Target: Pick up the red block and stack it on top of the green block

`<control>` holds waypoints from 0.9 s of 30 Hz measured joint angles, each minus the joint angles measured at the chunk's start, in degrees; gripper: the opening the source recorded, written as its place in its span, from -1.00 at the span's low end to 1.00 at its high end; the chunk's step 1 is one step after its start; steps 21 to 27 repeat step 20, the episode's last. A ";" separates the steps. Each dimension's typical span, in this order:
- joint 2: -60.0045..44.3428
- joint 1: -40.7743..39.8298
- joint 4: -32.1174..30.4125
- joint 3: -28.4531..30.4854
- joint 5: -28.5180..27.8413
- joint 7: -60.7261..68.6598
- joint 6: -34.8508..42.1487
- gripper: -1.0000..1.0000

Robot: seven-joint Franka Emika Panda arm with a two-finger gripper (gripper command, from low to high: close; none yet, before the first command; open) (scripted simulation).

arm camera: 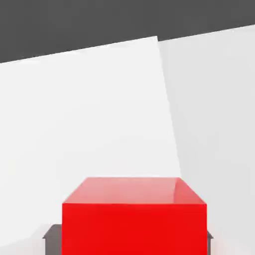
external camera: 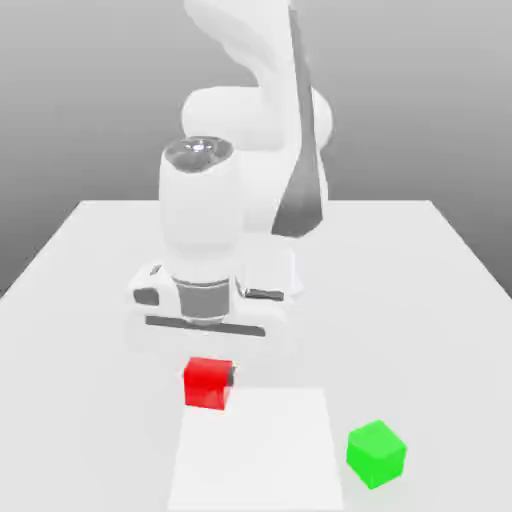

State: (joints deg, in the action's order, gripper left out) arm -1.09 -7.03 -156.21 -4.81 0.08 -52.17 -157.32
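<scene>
The red block (external camera: 208, 383) sits directly under the hand, near the front of the white table (external camera: 420, 280). My gripper (external camera: 211, 378) is shut on it, and a dark finger (external camera: 233, 376) presses on the side toward the exterior view's right. In the hand view the red block (arm camera: 134, 219) is large and close, with dark fingertips (arm camera: 51, 234) at both of its sides. The green block (external camera: 376, 454) rests on the table, apart from the red block, nearer the front and toward the exterior view's right. I cannot tell whether the red block is off the table.
A brighter white square patch (external camera: 255, 455) lies on the table between the two blocks, also seen in the hand view as the patch (arm camera: 89, 114). The arm's white body (external camera: 245, 150) rises behind the hand.
</scene>
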 joint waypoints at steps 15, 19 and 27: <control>-9.08 15.16 10.38 -5.34 -4.55 -27.56 1.40 -1.00; -12.42 15.86 10.56 -4.41 -6.11 -28.76 -1.66 1.00; -12.42 15.86 10.56 -4.41 -6.11 -28.76 -1.66 1.00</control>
